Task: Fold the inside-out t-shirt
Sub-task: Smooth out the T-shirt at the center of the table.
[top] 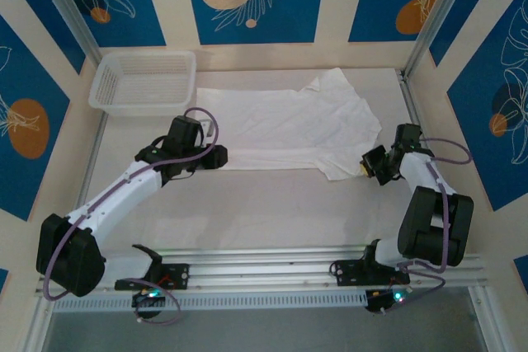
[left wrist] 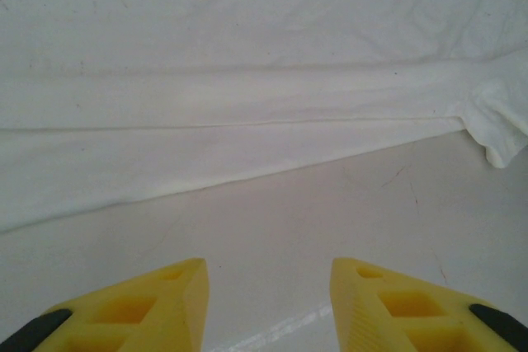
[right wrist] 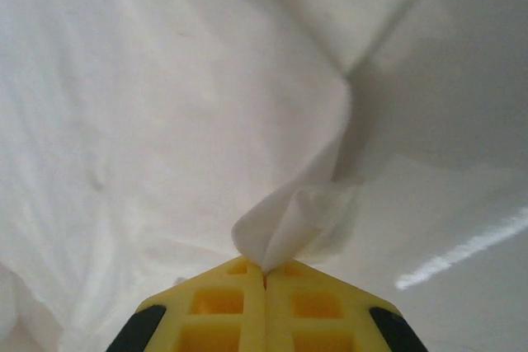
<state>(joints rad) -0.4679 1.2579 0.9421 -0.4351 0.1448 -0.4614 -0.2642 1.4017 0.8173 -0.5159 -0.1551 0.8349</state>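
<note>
The white inside-out t-shirt (top: 285, 125) lies spread flat across the back middle of the table, sleeves toward the right. My left gripper (top: 221, 157) hovers open just in front of the shirt's near hem (left wrist: 206, 179), its yellow fingers (left wrist: 173, 307) apart over bare table. My right gripper (top: 369, 164) is shut on a pinched fold of the shirt (right wrist: 285, 224) at its right near edge, and the cloth rises out from between the closed yellow fingertips (right wrist: 239, 274).
A white plastic mesh basket (top: 144, 82) stands at the back left, touching the shirt's left end. A metal rail (top: 272, 274) runs along the near edge. Patterned walls close in the back and sides.
</note>
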